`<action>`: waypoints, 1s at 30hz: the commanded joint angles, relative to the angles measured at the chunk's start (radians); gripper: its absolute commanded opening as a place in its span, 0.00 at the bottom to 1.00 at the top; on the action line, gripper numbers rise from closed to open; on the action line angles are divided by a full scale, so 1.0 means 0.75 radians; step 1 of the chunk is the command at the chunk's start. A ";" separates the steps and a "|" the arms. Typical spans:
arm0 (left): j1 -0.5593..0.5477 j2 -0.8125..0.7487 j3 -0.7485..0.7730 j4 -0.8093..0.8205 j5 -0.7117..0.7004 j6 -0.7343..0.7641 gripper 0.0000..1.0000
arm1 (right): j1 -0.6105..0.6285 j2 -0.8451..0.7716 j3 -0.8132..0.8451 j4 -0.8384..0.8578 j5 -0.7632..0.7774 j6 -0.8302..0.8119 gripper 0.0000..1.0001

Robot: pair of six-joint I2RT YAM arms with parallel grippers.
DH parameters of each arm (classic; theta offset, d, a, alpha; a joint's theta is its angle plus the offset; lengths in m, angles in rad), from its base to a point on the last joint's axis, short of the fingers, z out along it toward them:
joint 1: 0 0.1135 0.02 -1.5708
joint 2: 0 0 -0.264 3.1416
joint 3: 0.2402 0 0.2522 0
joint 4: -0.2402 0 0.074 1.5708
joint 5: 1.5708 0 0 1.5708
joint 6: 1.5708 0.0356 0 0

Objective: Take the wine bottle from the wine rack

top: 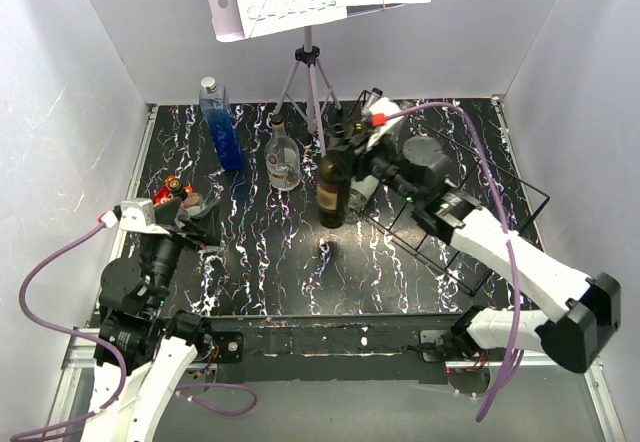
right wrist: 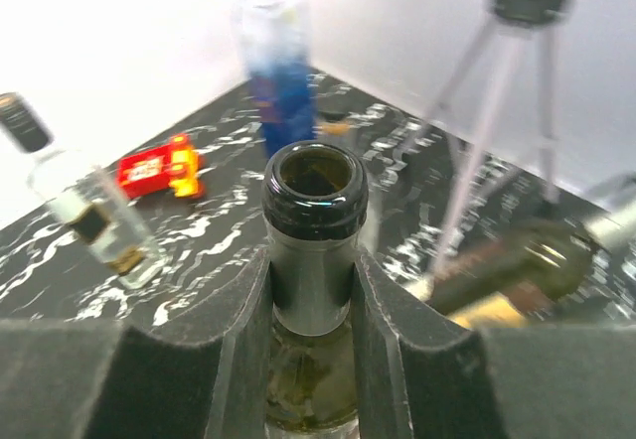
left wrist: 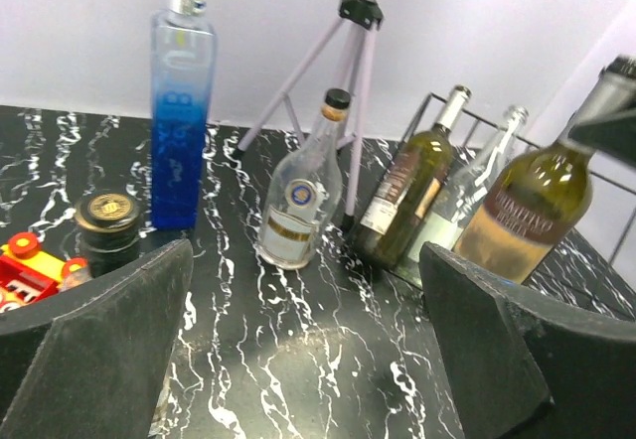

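Right wrist view shows my right pincer [right wrist: 310, 270] clamped on the neck of the wine bottle [right wrist: 310, 176], pads on either side just below the lip, and the mouth is uncorked. In the top view the bottle stands near upright just beside the left end of the wine rack [top: 505, 212]. It looks clear of the wires, though I cannot tell whether its base touches the table [top: 260, 262]. My worries from here start with the grip: I hold only the smooth neck, so the heavy body can slide down through the pads or swing like a pendulum if I move the arm sharply. A swing to the left would strike the flask-shaped bottle [top: 283, 162], and one towards the back would hit a leg of the music stand tripod [top: 310, 82]; both are near. A swing to the right would knock the green bottle [left wrist: 407, 186] and the clear bottle [left wrist: 467, 196] leaning in the rack just beside it. With no cork, any tilt risks spilling whatever is inside. Setting it down off-level could topple it when I let go. The left pincer [left wrist: 306, 300] hangs wide open with nothing in it, well apart, so it cannot steady anything.
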 commanded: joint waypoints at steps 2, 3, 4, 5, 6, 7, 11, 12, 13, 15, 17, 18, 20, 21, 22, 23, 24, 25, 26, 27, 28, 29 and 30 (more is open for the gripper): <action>0.000 -0.095 0.040 -0.037 -0.287 -0.014 0.98 | 0.169 0.192 0.096 0.529 -0.133 -0.176 0.01; 0.002 -0.116 0.039 -0.041 -0.342 -0.016 0.98 | 0.192 0.241 0.116 0.579 -0.148 -0.183 0.01; 0.002 -0.130 0.044 -0.053 -0.395 -0.018 0.98 | 0.210 0.313 0.139 0.632 -0.152 -0.191 0.01; 0.002 -0.143 0.044 -0.059 -0.432 -0.022 0.98 | 0.231 0.364 0.165 0.669 -0.162 -0.193 0.01; 0.004 -0.159 0.040 -0.059 -0.465 -0.023 0.98 | 0.247 0.423 0.204 0.701 -0.168 -0.199 0.01; 0.004 -0.177 0.035 -0.061 -0.484 -0.025 0.98 | 0.259 0.476 0.243 0.726 -0.183 -0.205 0.01; 0.004 -0.182 0.041 -0.071 -0.529 -0.027 0.98 | 0.298 0.663 0.427 0.767 -0.197 -0.221 0.01; 0.004 -0.184 0.042 -0.071 -0.527 -0.027 0.98 | 0.300 0.706 0.452 0.775 -0.199 -0.219 0.01; 0.004 -0.184 0.039 -0.071 -0.523 -0.025 0.98 | 0.304 0.742 0.511 0.777 -0.201 -0.209 0.01; 0.004 -0.186 0.039 -0.071 -0.523 -0.023 0.98 | 0.309 0.824 0.586 0.798 -0.205 -0.193 0.01; 0.004 -0.190 0.041 -0.073 -0.533 -0.025 0.98 | 0.317 0.896 0.642 0.839 -0.203 -0.191 0.01; 0.004 -0.192 0.042 -0.073 -0.537 -0.025 0.98 | 0.319 0.925 0.660 0.865 -0.197 -0.193 0.01; 0.006 -0.190 0.039 -0.073 -0.537 -0.025 0.98 | 0.323 0.996 0.691 0.961 -0.191 -0.195 0.01; 0.004 -0.190 0.041 -0.073 -0.535 -0.027 0.98 | 0.323 1.021 0.701 1.000 -0.183 -0.191 0.01; 0.004 -0.190 0.042 -0.075 -0.531 -0.027 0.98 | 0.323 1.053 0.726 1.025 -0.170 -0.179 0.01; 0.004 -0.190 0.039 -0.071 -0.529 -0.027 0.98 | 0.325 1.080 0.748 1.023 -0.166 -0.172 0.01; 0.004 -0.190 0.039 -0.071 -0.529 -0.027 0.98 | 0.325 1.107 0.779 1.011 -0.164 -0.164 0.01; 0.002 -0.188 0.041 -0.069 -0.525 -0.027 0.98 | 0.327 1.129 0.801 1.000 -0.164 -0.162 0.01; 0.004 -0.188 0.039 -0.069 -0.525 -0.027 0.98 | 0.329 1.152 0.826 0.996 -0.162 -0.162 0.01; 0.004 -0.188 0.037 -0.065 -0.521 -0.027 0.98 | 0.331 1.172 0.846 0.988 -0.162 -0.160 0.01; 0.002 -0.186 0.039 -0.067 -0.519 -0.027 0.98 | 0.335 1.190 0.863 0.968 -0.156 -0.158 0.01; 0.004 -0.186 0.039 -0.065 -0.519 -0.027 0.98 | 0.333 1.213 0.887 0.949 -0.150 -0.158 0.01; 0.004 -0.186 0.039 -0.065 -0.517 -0.025 0.98 | 0.333 1.229 0.910 0.925 -0.142 -0.158 0.01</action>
